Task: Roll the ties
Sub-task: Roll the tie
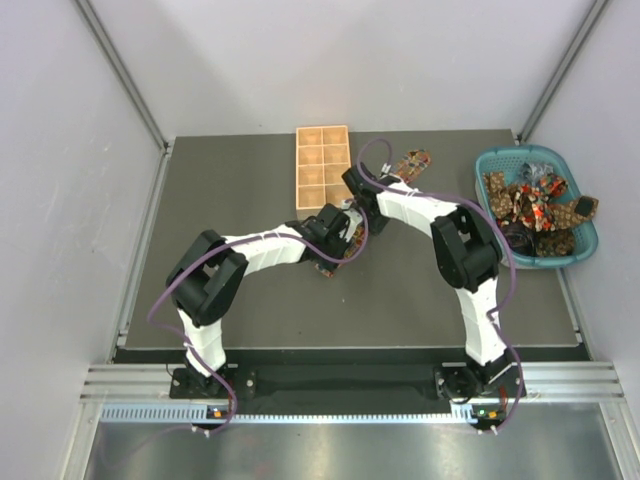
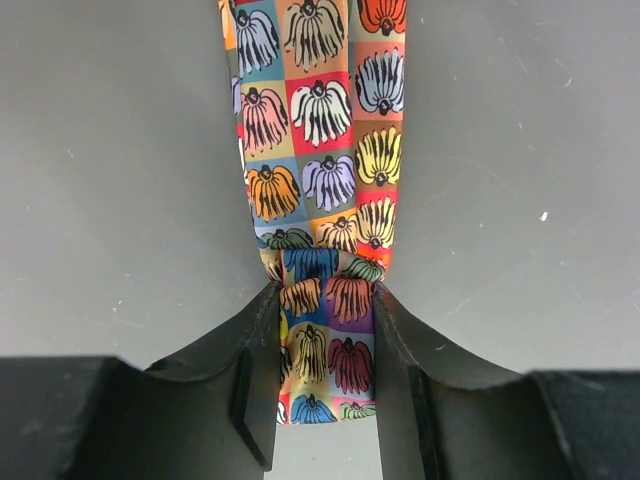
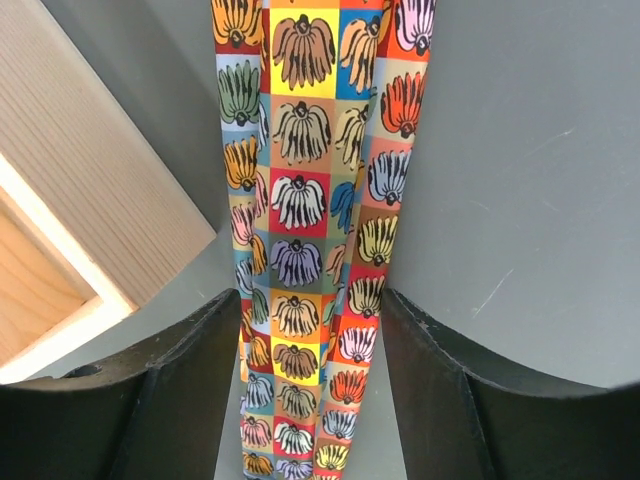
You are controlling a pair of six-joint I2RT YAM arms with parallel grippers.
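Observation:
One tie (image 1: 412, 163) with a bright checked print lies stretched on the dark table, running from beside the tray toward the middle. My left gripper (image 1: 335, 240) is at its nearer end. In the left wrist view the gripper (image 2: 325, 300) is shut on the tie (image 2: 320, 150), and the cloth bunches between the fingers. My right gripper (image 1: 352, 190) is farther up the tie, next to the tray. In the right wrist view it (image 3: 310, 300) straddles the flat tie (image 3: 300, 150), open, with its fingers close to the tie's edges. Several more ties (image 1: 530, 200) are heaped in the basket.
The tan wooden tray (image 1: 322, 165) stands at the back middle, and its corner (image 3: 70, 200) lies just left of my right gripper. The teal basket (image 1: 487, 160) sits at the table's right edge. Both arms reach in over the middle of the table.

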